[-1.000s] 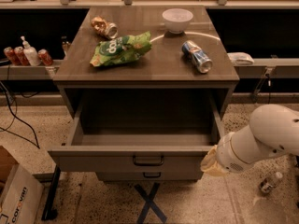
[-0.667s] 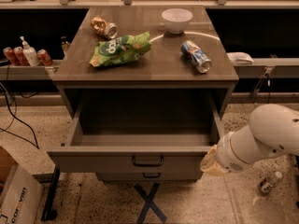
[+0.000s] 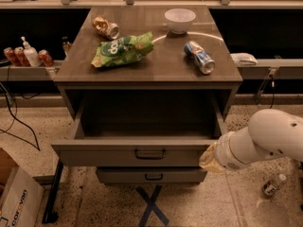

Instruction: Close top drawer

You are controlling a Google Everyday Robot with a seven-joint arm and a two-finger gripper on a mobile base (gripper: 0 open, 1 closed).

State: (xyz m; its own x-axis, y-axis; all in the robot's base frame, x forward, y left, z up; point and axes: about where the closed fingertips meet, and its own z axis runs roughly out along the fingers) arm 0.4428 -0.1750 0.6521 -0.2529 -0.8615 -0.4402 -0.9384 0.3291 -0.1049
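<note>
The top drawer (image 3: 142, 151) stands pulled far out of the grey-brown cabinet, and its box is empty. Its plain front panel carries a small dark bar handle (image 3: 150, 153) at centre. My gripper (image 3: 208, 158) is at the end of the white arm coming in from the right. It sits at the right end of the drawer's front panel, touching or nearly touching it. Its fingers are yellowish.
On the cabinet top (image 3: 156, 65) lie a green chip bag (image 3: 122, 49), a crushed can (image 3: 106, 27), a white bowl (image 3: 180, 20) and a blue can (image 3: 199, 57). A lower drawer (image 3: 151, 175) sits shut below. A cardboard box (image 3: 14, 197) stands at the left and a bottle (image 3: 273, 185) lies on the floor at the right.
The drawer front and my gripper have both moved slightly back toward the cabinet. The objects on top have not moved.
</note>
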